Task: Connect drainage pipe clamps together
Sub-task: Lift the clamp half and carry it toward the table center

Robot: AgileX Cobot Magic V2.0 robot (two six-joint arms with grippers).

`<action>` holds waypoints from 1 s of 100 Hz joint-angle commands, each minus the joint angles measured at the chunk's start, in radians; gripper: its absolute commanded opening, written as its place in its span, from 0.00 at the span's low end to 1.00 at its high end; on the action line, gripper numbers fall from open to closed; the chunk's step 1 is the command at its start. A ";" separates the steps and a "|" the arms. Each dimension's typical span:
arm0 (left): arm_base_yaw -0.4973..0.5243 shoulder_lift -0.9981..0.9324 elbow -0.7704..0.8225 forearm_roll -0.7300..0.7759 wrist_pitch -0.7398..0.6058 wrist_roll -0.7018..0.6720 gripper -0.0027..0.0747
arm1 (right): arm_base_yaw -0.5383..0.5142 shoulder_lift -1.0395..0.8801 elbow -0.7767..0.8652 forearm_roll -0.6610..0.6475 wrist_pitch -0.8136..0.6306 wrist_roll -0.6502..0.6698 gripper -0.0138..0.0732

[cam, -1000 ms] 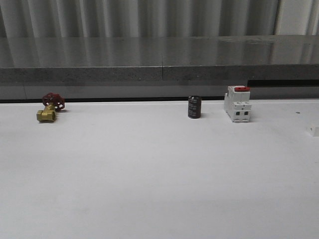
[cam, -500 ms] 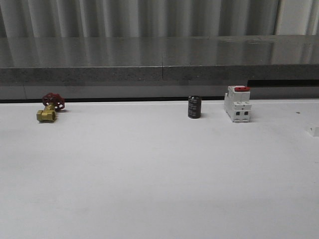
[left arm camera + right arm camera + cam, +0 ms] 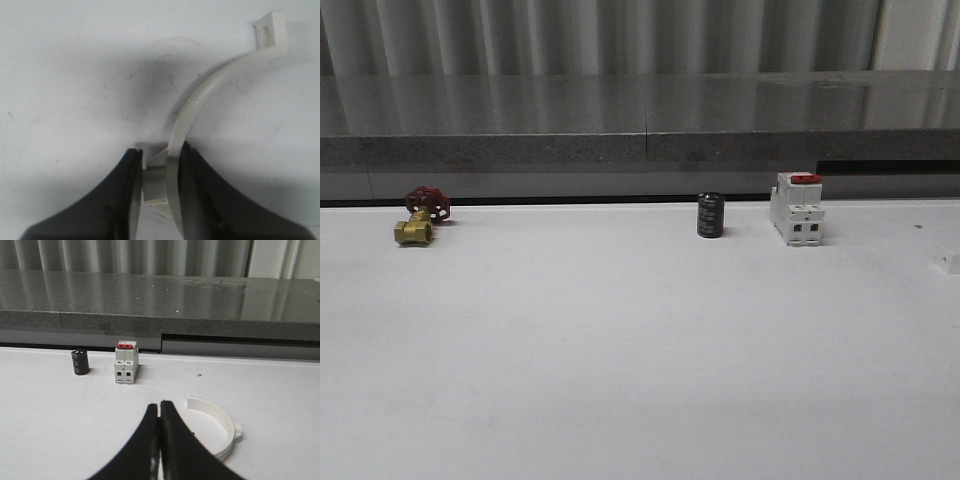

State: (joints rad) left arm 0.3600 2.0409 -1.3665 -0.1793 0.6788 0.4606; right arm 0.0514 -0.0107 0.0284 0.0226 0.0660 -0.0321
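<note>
In the left wrist view my left gripper (image 3: 159,172) is shut on one white drainage pipe clamp (image 3: 210,90). Its black jaws pinch the band and a small lug, and the band arcs away over the white table to a flat end tab (image 3: 270,30). In the right wrist view my right gripper (image 3: 160,406) is shut with nothing between its fingers. A second white half-ring clamp (image 3: 206,404) lies flat on the table just beyond and beside its fingertips, with a small outer lug (image 3: 237,429) showing.
Along the table's far edge stand a brass valve with a red handwheel (image 3: 420,218), a black cylinder (image 3: 710,215) and a white breaker block with a red switch (image 3: 796,208). A small white piece (image 3: 948,262) shows at the right edge. A grey ledge runs behind the table.
</note>
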 commanded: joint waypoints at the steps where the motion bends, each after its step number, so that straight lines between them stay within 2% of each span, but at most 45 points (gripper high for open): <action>1: -0.001 -0.052 -0.029 -0.045 0.001 0.001 0.16 | -0.008 -0.018 -0.019 -0.001 -0.077 -0.003 0.08; 22: -0.030 -0.104 -0.029 -0.124 0.070 -0.003 0.16 | -0.008 -0.018 -0.019 -0.001 -0.077 -0.003 0.08; 36: -0.104 -0.159 -0.029 -0.125 0.105 -0.059 0.16 | -0.008 -0.018 -0.019 -0.001 -0.077 -0.003 0.08; 50: -0.224 -0.204 -0.029 -0.123 0.141 -0.198 0.16 | -0.008 -0.018 -0.019 -0.001 -0.077 -0.003 0.08; 70: -0.467 -0.205 -0.029 -0.113 0.107 -0.311 0.16 | -0.008 -0.018 -0.019 -0.001 -0.077 -0.003 0.08; 83: -0.619 -0.205 -0.029 -0.033 0.040 -0.438 0.16 | -0.008 -0.018 -0.019 -0.001 -0.077 -0.003 0.08; 100: -0.747 -0.189 -0.029 0.049 0.014 -0.563 0.16 | -0.008 -0.018 -0.019 -0.001 -0.077 -0.003 0.08</action>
State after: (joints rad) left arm -0.3301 1.8919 -1.3687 -0.1667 0.7379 -0.0284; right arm 0.0514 -0.0107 0.0284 0.0226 0.0660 -0.0321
